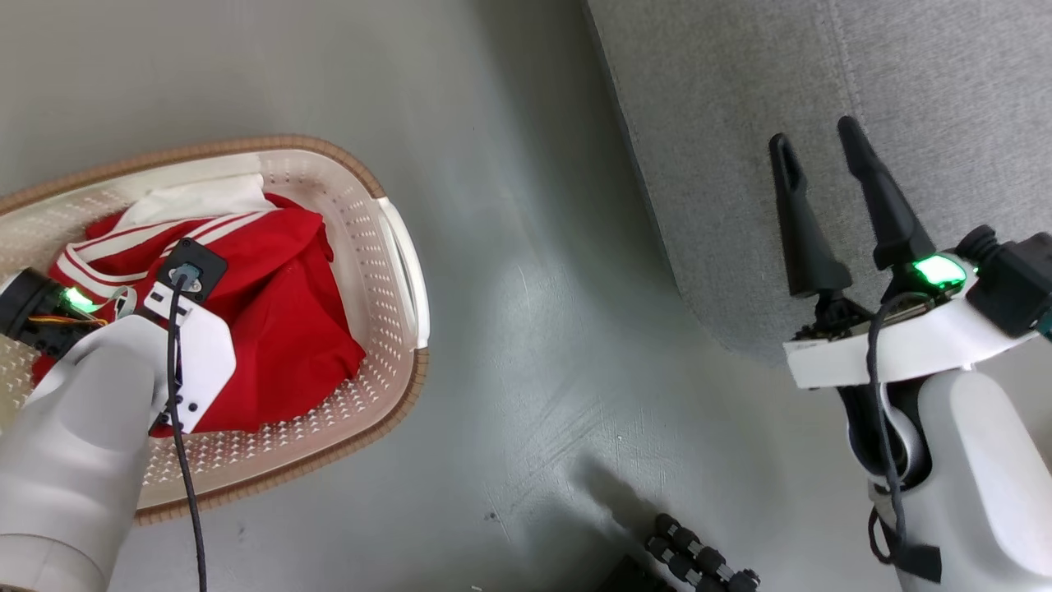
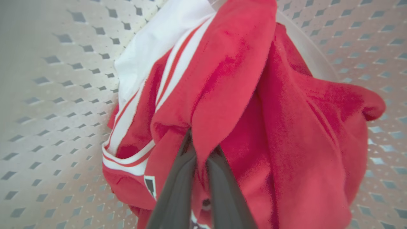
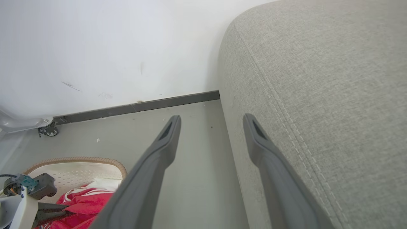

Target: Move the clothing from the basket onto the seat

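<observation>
The clothing (image 1: 288,312) is a red garment with white stripes, bunched up in the cream basket (image 1: 374,271) on the floor at the left. My left gripper (image 2: 203,148) reaches down into the basket and is shut on a fold of the red clothing (image 2: 238,95), which hangs around its fingers. In the head view the white wrist covers those fingers. The grey seat (image 1: 822,66) takes up the upper right. My right gripper (image 1: 815,140) hovers over the seat's near edge, open and holding nothing. From the right wrist, that gripper (image 3: 212,119) straddles the seat's side (image 3: 318,95).
Bare grey floor (image 1: 534,329) separates the basket from the seat. A white wall with a dark skirting strip (image 3: 143,106) runs behind, and a castor wheel (image 3: 49,130) stands at its foot. A dark part of my base (image 1: 699,563) shows at the bottom.
</observation>
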Controlling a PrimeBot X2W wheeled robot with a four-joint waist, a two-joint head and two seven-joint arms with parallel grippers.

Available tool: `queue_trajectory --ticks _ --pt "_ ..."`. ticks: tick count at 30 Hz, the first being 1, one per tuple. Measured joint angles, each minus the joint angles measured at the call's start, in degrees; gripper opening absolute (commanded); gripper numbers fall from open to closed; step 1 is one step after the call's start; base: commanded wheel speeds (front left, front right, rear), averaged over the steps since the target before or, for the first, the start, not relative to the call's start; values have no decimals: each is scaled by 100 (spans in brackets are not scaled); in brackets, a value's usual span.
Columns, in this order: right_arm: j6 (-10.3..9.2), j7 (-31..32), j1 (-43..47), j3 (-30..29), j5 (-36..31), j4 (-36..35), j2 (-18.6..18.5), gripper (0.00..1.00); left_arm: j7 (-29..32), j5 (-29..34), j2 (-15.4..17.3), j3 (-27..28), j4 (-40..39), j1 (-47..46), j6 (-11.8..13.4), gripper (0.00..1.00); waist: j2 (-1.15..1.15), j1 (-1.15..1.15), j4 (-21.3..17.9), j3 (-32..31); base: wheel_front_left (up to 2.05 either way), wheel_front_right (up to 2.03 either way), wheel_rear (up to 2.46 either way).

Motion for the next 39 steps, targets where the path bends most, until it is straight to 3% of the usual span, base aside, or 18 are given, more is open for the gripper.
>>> queue_trajectory --ticks 24,35,39 --pt "0 0 -165 -32 -110 673 -18 100 -948 -487 -510 299 100 867 41 0 0 0 267 -1522 0 0 0" --pt "0 0 237 -29 -277 974 -25 100 -1310 -726 -719 470 21 1246 43 0 0 0 461 -2392 0 0 0" --pt "0 0 416 -21 -356 1065 -27 100 -1355 -776 -738 511 -22 1388 154 0 0 0 531 -2672 0 0 0"
